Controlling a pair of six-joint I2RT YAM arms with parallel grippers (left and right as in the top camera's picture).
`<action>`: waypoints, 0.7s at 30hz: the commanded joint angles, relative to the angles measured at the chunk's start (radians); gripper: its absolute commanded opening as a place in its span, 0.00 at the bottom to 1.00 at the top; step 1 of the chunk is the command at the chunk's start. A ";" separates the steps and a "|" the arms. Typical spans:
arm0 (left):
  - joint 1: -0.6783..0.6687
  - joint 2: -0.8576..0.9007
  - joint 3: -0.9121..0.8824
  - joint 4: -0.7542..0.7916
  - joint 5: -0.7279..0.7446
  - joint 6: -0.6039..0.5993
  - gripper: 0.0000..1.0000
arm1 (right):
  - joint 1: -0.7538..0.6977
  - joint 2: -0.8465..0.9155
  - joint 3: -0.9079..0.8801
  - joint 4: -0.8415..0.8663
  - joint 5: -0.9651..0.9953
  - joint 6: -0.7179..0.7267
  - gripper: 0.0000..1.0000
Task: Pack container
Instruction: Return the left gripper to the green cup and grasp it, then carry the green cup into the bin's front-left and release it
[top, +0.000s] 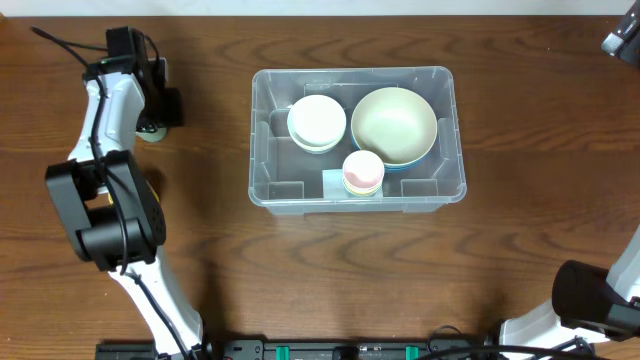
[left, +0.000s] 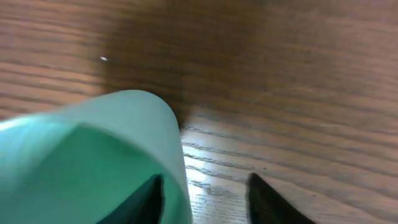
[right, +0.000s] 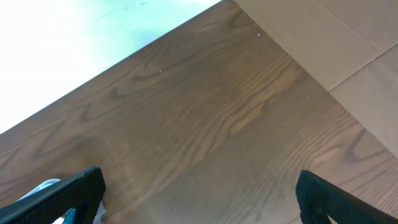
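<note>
- The left tool is part-open and straddles the wall of a pale green cup. One finger is inside and the other outside with a gap showing, so we judge nothing is gripped yet.
- To pick it well, we would seat the fingers deeper over the rim, close squarely on the wall, then lift straight up before swinging across.
- The container sits on the table well off to that tool's right. Bowls already fill much of it, so we would lower the cup into a free patch of its floor.
- The right tool is spread wide and empty, with only bare table ahead of it.
- From overhead the left tool covers most of the cup. Its wrist view is close and blurred, so we cannot tell the cup's full shape or whether it stands upright.
- A small pale thing beside the right tool's left finger is cut off.
</note>
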 joint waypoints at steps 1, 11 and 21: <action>0.002 0.006 0.003 -0.007 0.006 0.007 0.24 | -0.006 -0.002 -0.001 0.000 0.011 0.018 0.99; -0.003 -0.004 0.004 -0.071 0.006 -0.007 0.06 | -0.006 -0.002 -0.001 0.000 0.011 0.018 0.99; -0.075 -0.206 0.004 -0.132 0.080 -0.103 0.06 | -0.006 -0.002 -0.001 0.000 0.011 0.018 0.99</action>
